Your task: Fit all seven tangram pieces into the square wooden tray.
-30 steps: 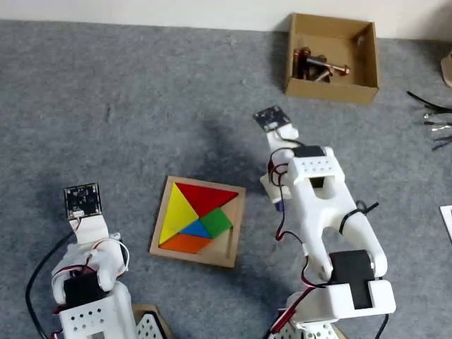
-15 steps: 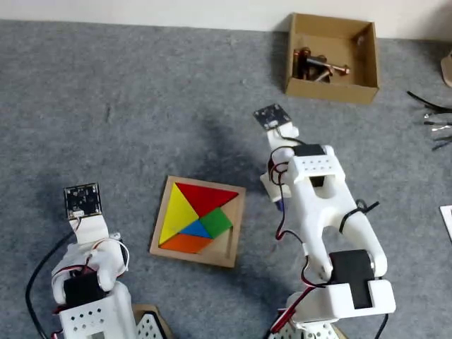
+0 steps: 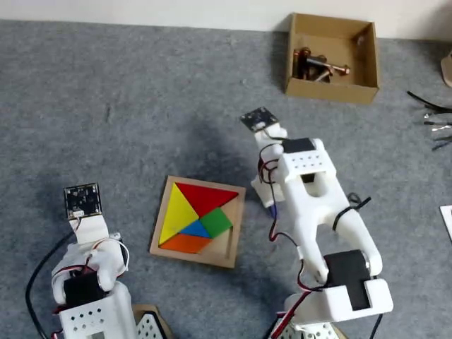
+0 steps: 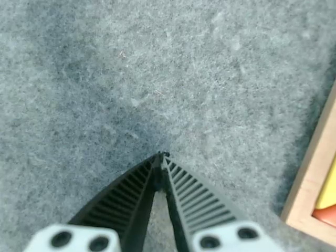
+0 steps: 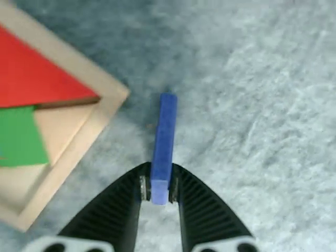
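The square wooden tray (image 3: 239,233) lies on the grey carpet between the two arms. In it sit a yellow triangle (image 3: 176,210), a red triangle (image 3: 205,197), a green piece (image 3: 217,222), a small blue piece (image 3: 195,229) and an orange piece (image 3: 187,243); bare wood shows along its right side. My right gripper (image 5: 159,184) is shut on a blue piece (image 5: 165,136) held edge-on just above the carpet, a little right of the tray's corner (image 5: 105,97). My left gripper (image 4: 161,160) is shut and empty over carpet left of the tray (image 4: 310,178).
A cardboard box (image 3: 330,86) with metal parts stands at the back right. Black cables (image 3: 431,116) lie at the right edge. Open carpet spreads to the left and behind the tray.
The right arm has swung a little to the left, bringing the blue piece closer to the tray's right side. The left arm has stayed still.
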Motion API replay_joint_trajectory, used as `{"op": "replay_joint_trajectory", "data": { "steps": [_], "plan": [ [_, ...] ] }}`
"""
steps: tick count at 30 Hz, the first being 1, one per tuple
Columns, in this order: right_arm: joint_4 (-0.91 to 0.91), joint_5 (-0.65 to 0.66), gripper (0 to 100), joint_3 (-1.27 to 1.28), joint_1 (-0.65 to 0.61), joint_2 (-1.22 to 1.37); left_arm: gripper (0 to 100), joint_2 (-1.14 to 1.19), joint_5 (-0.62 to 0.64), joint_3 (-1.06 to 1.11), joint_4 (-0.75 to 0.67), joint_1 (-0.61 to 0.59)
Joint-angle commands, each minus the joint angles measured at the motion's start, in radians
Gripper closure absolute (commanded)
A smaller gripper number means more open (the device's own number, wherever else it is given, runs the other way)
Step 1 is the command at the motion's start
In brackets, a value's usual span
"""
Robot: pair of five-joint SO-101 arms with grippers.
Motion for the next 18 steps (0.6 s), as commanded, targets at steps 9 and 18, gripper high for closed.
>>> {"op": "replay_joint_trajectory", "data": {
  "steps": [9,18],
  "plan": [
    [0.065,-0.176,99.5,0.005,-0.113,-0.421,99,-0.005,0.011,0.019,0.003,-0.013],
    [0.056,-0.396,99.5,0.170,-0.269,-0.545,99,-0.005,0.011,0.019,0.003,-0.013]
  ]
}}
